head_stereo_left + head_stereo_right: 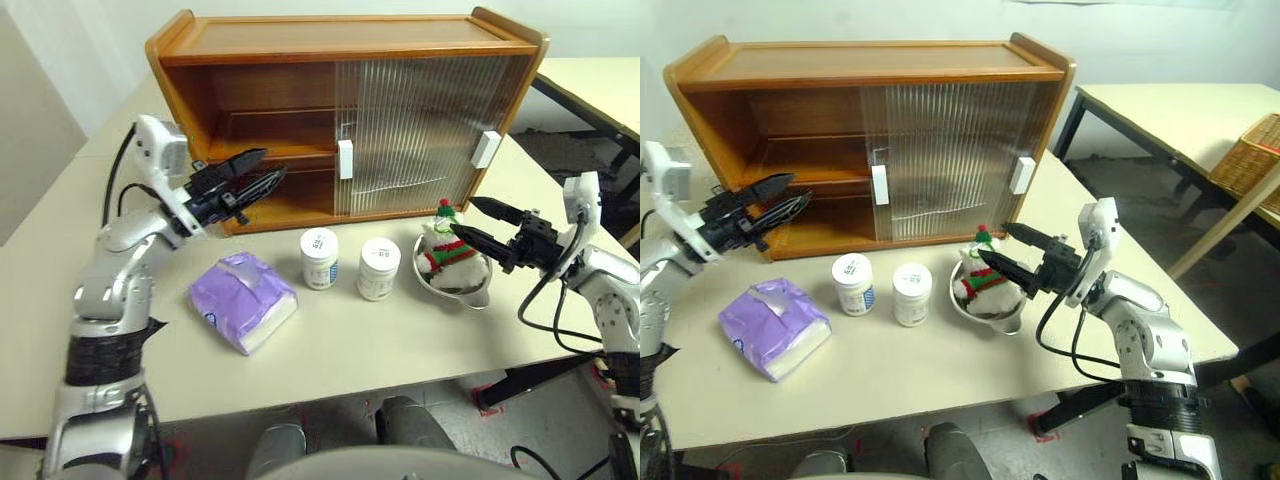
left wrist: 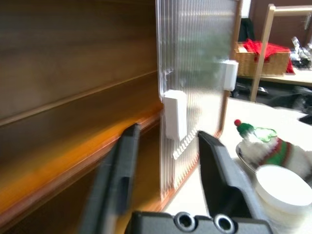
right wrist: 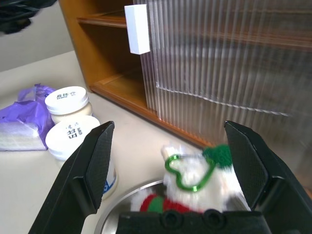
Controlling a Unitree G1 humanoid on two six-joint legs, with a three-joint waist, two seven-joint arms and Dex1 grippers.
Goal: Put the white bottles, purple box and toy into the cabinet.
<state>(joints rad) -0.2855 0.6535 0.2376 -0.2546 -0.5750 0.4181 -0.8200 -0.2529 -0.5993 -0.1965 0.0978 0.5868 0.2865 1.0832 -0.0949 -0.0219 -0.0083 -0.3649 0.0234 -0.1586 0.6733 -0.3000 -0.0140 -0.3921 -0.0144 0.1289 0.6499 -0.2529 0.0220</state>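
The cabinet [image 1: 345, 110] stands at the top centre of the frame. Its left half gapes open, both shelves bare, so I can reach in there. Ribbed sliding doors [image 1: 420, 130] wall off its right half. In front, mid-frame, the purple box [image 1: 244, 301], two white bottles [image 1: 320, 258] and a bowl [image 1: 462, 283] line the table [image 1: 400, 350].

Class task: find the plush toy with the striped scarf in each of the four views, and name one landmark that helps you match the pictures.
Left eye: toy, centre-right, in the steel bowl.
Right eye, centre.
Left wrist, right edge.
Right wrist, bottom centre.
Landmark: the cabinet door's white handle.
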